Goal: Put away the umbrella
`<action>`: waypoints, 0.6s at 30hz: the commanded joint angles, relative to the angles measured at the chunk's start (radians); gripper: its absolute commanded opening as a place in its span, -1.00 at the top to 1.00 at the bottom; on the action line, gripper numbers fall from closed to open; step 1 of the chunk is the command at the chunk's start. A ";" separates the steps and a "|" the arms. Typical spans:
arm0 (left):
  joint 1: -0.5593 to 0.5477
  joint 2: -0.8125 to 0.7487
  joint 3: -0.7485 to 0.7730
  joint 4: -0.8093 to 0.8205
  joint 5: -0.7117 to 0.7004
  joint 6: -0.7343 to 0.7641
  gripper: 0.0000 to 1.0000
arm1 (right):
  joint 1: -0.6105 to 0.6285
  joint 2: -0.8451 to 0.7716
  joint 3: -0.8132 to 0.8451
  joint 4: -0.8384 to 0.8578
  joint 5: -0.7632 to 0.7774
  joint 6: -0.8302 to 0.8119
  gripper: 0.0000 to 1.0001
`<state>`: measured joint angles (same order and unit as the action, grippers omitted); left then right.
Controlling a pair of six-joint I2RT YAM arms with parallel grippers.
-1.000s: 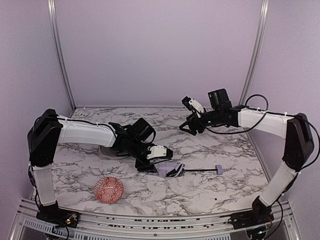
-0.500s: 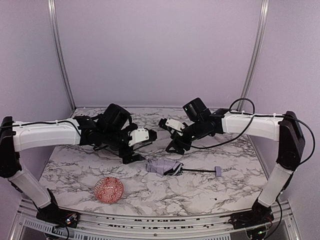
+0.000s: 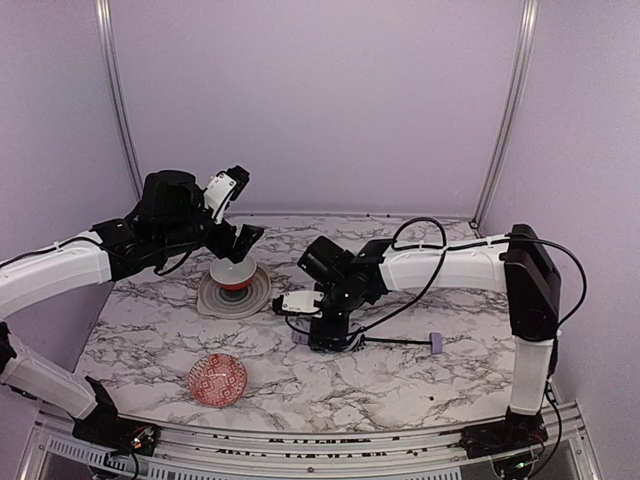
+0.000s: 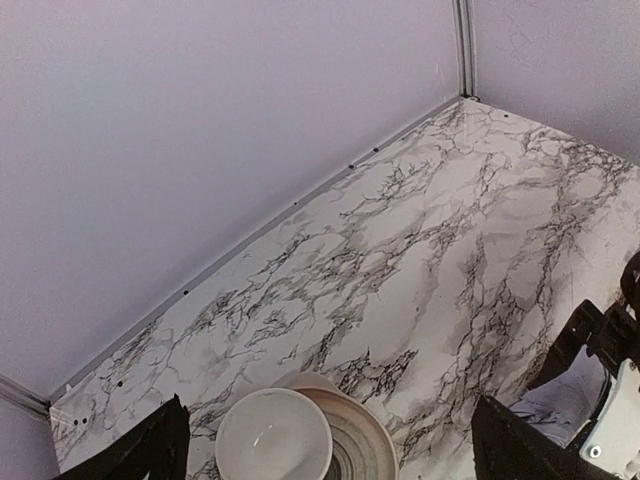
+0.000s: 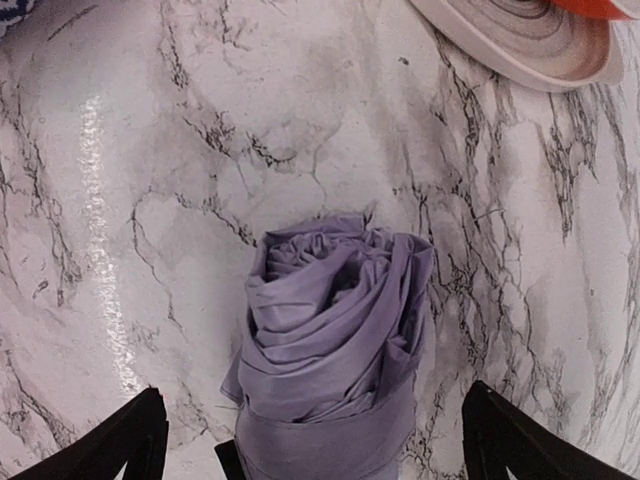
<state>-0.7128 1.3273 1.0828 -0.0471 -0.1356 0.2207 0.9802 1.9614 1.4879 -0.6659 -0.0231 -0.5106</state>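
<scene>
Your right gripper (image 5: 315, 445): jaws spread wide, one finger on either side of the umbrella (image 5: 335, 330), neither touching the fabric. Umbrella: folded lavender bundle lying on the marble table (image 3: 430, 385), with a thin shaft running right to its knob handle (image 3: 436, 342). Your left gripper (image 3: 243, 240): jaws wide, holding nothing, raised above a bowl (image 4: 273, 435) set on a ringed plate (image 4: 365, 450). Red patterned bowl (image 3: 218, 378): front left, well apart from the umbrella.
</scene>
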 commanded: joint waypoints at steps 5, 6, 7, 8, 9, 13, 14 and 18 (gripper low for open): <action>-0.005 0.008 -0.035 0.109 -0.048 0.018 -0.96 | 0.013 0.141 0.135 -0.143 0.184 -0.017 -0.78; -0.005 0.012 -0.037 0.112 -0.048 0.019 -0.95 | 0.012 0.152 0.144 -0.156 0.191 -0.021 -0.69; -0.005 0.011 -0.042 0.117 -0.050 0.017 -0.94 | 0.012 0.165 0.152 -0.171 0.192 -0.023 -0.60; -0.004 0.004 -0.052 0.124 -0.050 0.017 -0.94 | 0.012 0.172 0.160 -0.181 0.194 -0.021 -0.52; -0.004 -0.005 -0.066 0.135 -0.049 0.020 -0.94 | 0.015 0.176 0.167 -0.187 0.193 -0.018 -0.49; -0.005 -0.046 -0.127 0.190 -0.030 0.046 -0.96 | 0.025 0.180 0.172 -0.204 0.208 -0.008 -0.51; -0.005 -0.056 -0.136 0.203 -0.021 0.052 -0.96 | 0.028 0.181 0.170 -0.207 0.208 -0.007 -0.50; -0.004 -0.086 -0.153 0.216 -0.008 0.073 -0.96 | 0.034 0.186 0.167 -0.212 0.222 -0.003 -0.34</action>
<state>-0.7151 1.3003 0.9386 0.0910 -0.1646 0.2615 1.0004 2.1361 1.6260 -0.8352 0.1677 -0.5259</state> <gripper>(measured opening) 0.981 0.732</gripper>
